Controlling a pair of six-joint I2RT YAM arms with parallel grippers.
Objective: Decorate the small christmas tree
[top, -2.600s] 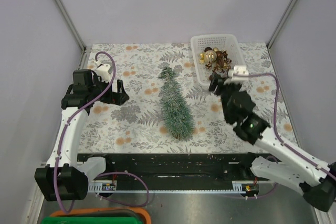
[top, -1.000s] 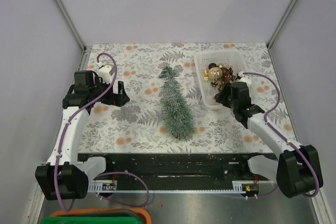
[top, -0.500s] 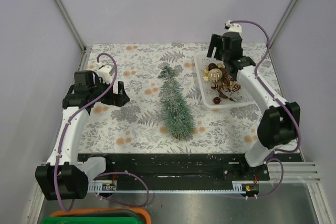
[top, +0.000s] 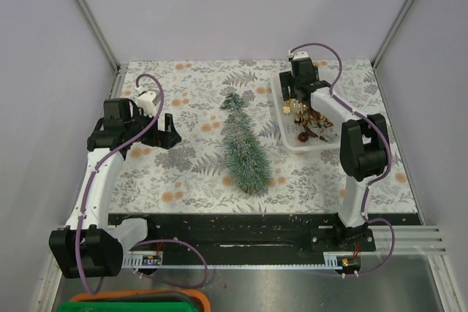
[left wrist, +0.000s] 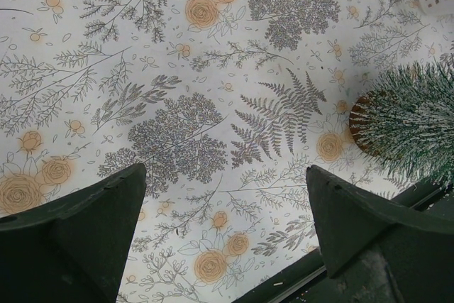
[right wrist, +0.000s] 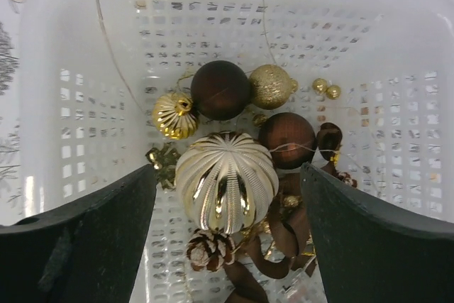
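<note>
Your small christmas tree (top: 243,144) is lying on its side in the middle of the flowered tablecloth (top: 190,173). Its tip points to the far edge and its round wooden base (left wrist: 358,129) faces near and a little right. Nothing hangs on it yet.

Your right gripper (top: 296,93) hovers over the white basket (top: 282,118) at the far right of the table. Its fingers are spread wide and grip nothing (the wrist view looks straight down between them). Directly below them sits a large ribbed pale-gold bauble (right wrist: 227,182). Around it lie two brown baubles (right wrist: 220,90), a glittery gold one (right wrist: 272,86), a small shiny gold one (right wrist: 174,115), a pine cone (right wrist: 211,248) and some brown ribbon (right wrist: 277,246). You cannot tell from these views whether the fingertips touch the big bauble.

Your left gripper (top: 167,129) is out on the left side of the table, well apart from the tree. It is also fully spread and empty, with only the cloth between its fingers (left wrist: 85,225). The tree's base end shows at the right edge of its wrist view.
</note>
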